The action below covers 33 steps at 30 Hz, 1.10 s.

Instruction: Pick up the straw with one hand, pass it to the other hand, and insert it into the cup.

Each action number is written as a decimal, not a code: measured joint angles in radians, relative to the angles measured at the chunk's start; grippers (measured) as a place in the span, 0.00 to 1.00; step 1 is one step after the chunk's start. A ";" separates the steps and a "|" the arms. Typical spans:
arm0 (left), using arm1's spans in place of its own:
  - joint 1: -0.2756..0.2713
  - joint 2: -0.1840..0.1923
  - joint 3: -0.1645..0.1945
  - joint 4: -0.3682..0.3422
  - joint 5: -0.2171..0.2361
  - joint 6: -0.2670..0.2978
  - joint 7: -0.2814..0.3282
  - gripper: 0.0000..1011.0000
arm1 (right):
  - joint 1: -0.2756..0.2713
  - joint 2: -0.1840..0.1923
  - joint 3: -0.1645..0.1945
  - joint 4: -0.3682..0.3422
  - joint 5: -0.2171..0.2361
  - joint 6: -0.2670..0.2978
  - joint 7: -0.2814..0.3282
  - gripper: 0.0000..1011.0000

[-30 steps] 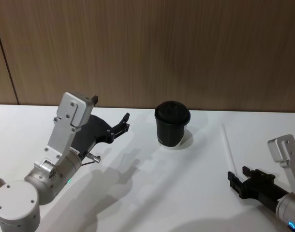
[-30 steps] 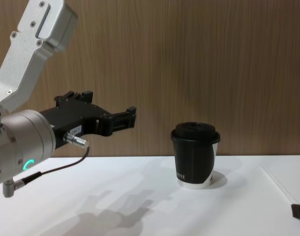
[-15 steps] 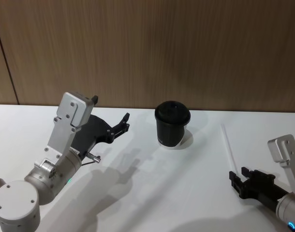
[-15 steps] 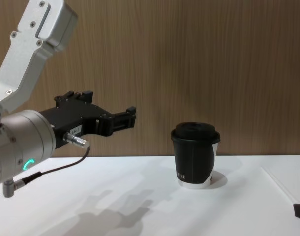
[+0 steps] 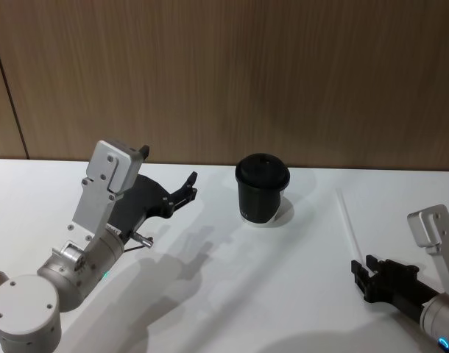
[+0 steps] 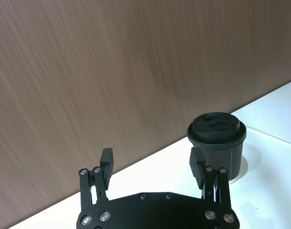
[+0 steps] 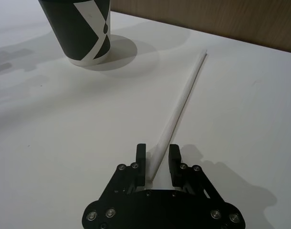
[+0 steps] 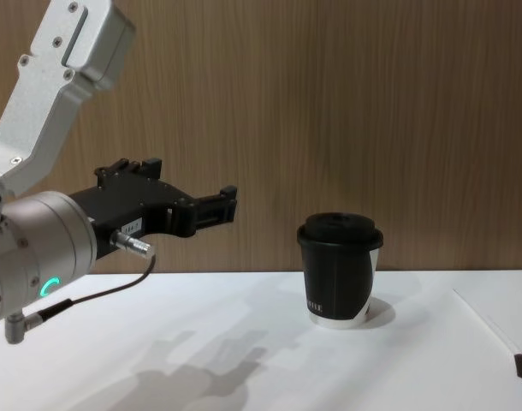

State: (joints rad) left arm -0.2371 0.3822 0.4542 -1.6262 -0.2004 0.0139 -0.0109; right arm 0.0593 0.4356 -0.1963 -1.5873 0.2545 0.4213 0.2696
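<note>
Pickup of the straw (image 5: 347, 219) looks to be the step in hand, and the grasp is not yet made. This long white straw lies flat on the white table (image 5: 210, 294), to the right of the cup (image 5: 262, 190) and well apart from it, running from near the far wall toward the robot. The right end effector (image 7: 157, 149) sits low at the straw's near end. Its two short black fingers are partly open, one on each side of the straw with a little space either way, so it holds nothing. The left end effector (image 5: 190, 185) hangs raised above the table to the left of the cup, its fingers spread wide and empty, pointing toward the cup. The cup stands upright with its black domed lid on.

As a judgement, the next move calls for the right fingers to close squarely on the thin straw without pushing it sideways. A lift would follow, carrying the straw toward the waiting left end effector for the handover.
</note>
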 joint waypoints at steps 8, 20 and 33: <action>0.000 0.000 0.000 0.000 0.000 0.000 0.000 0.99 | 0.000 0.000 0.000 0.000 0.000 0.000 0.000 0.24; 0.000 0.000 0.000 0.000 0.000 0.000 0.000 0.99 | 0.000 0.000 0.000 0.000 0.000 0.000 0.000 0.17; 0.000 0.000 0.000 0.000 0.000 0.000 0.000 0.99 | 0.000 0.000 0.000 0.000 0.000 0.000 0.000 0.09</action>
State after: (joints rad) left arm -0.2371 0.3821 0.4542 -1.6262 -0.2004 0.0138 -0.0109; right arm 0.0593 0.4356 -0.1963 -1.5873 0.2545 0.4214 0.2695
